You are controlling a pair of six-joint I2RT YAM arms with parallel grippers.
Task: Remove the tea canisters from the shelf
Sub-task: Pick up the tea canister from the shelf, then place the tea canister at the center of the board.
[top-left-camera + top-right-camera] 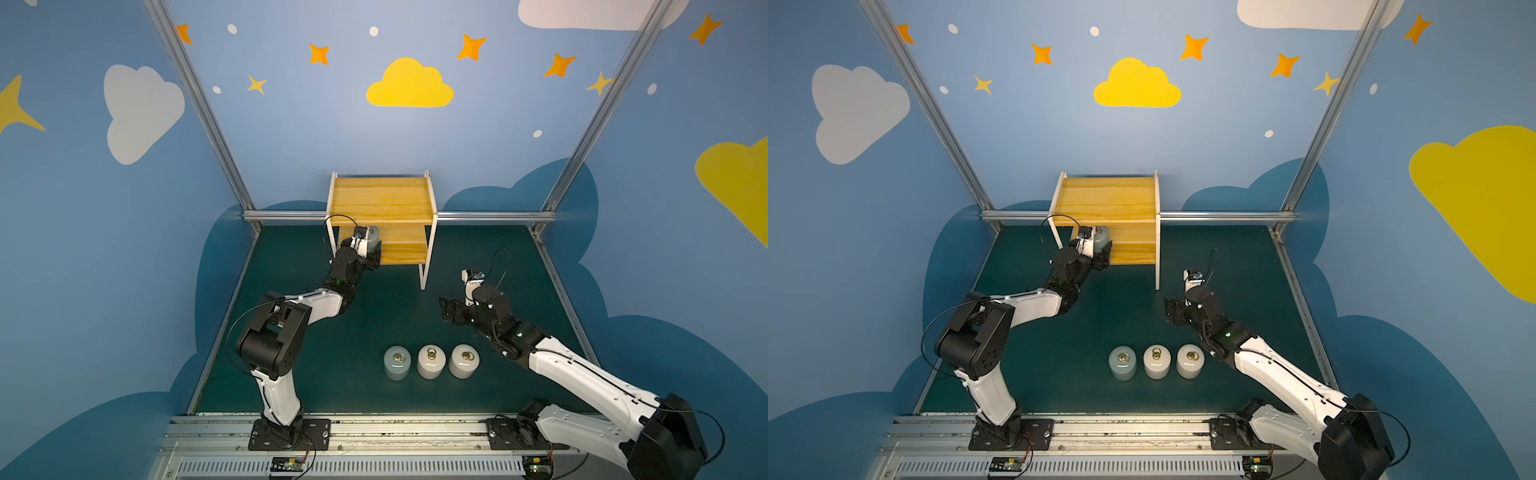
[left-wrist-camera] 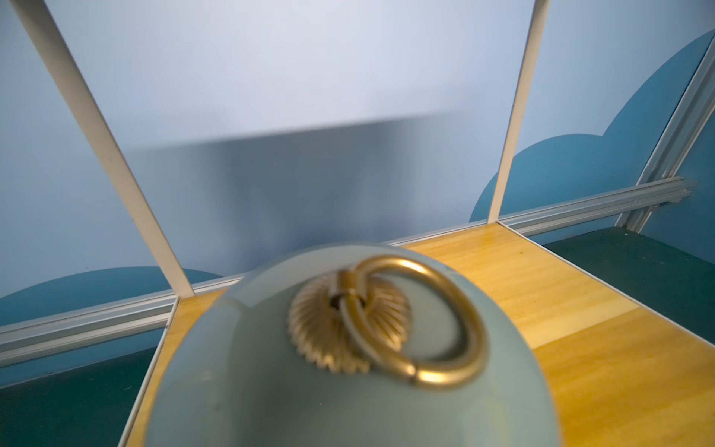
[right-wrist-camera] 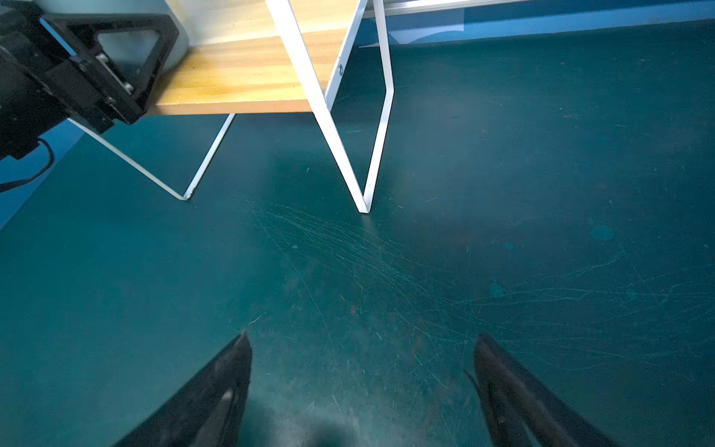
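Shelf [image 1: 382, 199] at table's [image 1: 316, 374] back. On its lower board, left end: one tea canister [image 1: 374, 235], between left gripper's [image 1: 371, 249] jaws. Before shelf: three tea canisters [image 1: 431, 360] in a row, right gripper [image 1: 443, 309] behind them, rightward.

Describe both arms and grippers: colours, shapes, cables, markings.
Left arm and right arm match: white moulded link shells, black joint housings, black base plates on an aluminium rail. Thin black cables loop off wrists and shoulders; green lights on joints. Left gripper and right gripper: black, tapering pointed fingers, white camera mounts behind.
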